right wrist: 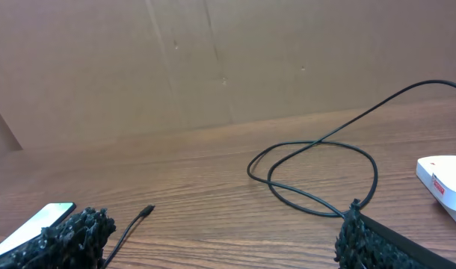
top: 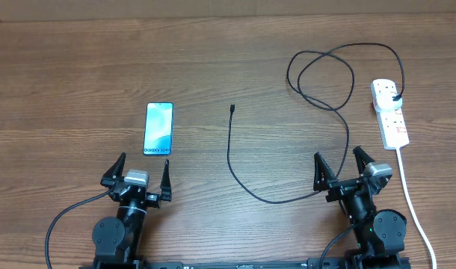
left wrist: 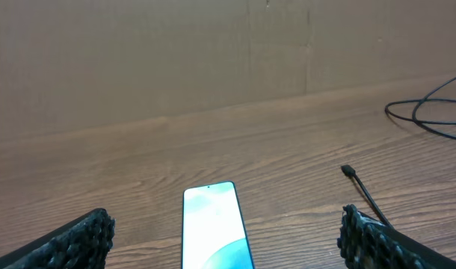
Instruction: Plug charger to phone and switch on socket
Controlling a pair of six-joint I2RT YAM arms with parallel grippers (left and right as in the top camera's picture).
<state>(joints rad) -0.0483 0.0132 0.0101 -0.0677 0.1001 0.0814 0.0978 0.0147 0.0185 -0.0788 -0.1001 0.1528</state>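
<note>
Phone: the phone point(top: 158, 129) lies flat on the table point(top: 63, 75) with its screen lit, at about 9 o'clock from the table centre.
Charger: the charger point(top: 229, 153) lies loose on the wood. Its connector tip point(top: 232, 110) is at 3 o'clock from the phone, clearly apart from it and pointing to 12 o'clock.
Plug: the black plug point(top: 396, 97) appears to sit already in the far outlet of the socket point(top: 390, 113), so I judge this end as done.
Socket: it lies near the table edge at 3 o'clock, and its white cord point(top: 411, 196) runs toward 6 o'clock. Whether the switch is on, I cannot tell; it is too small.
Left gripper: the left gripper point(top: 144, 161) has its jaws spread fully and holds nothing. The phone is just beyond it at 12 o'clock.
Right gripper: the right gripper point(top: 337, 153) also has its jaws fully wide and empty. The cable passes on the table below them. The socket is at about 1 o'clock from it.
Done: nothing by the arms, as far as I can see.
Left: take the tip, push it into the phone, then press the socket switch.
</note>
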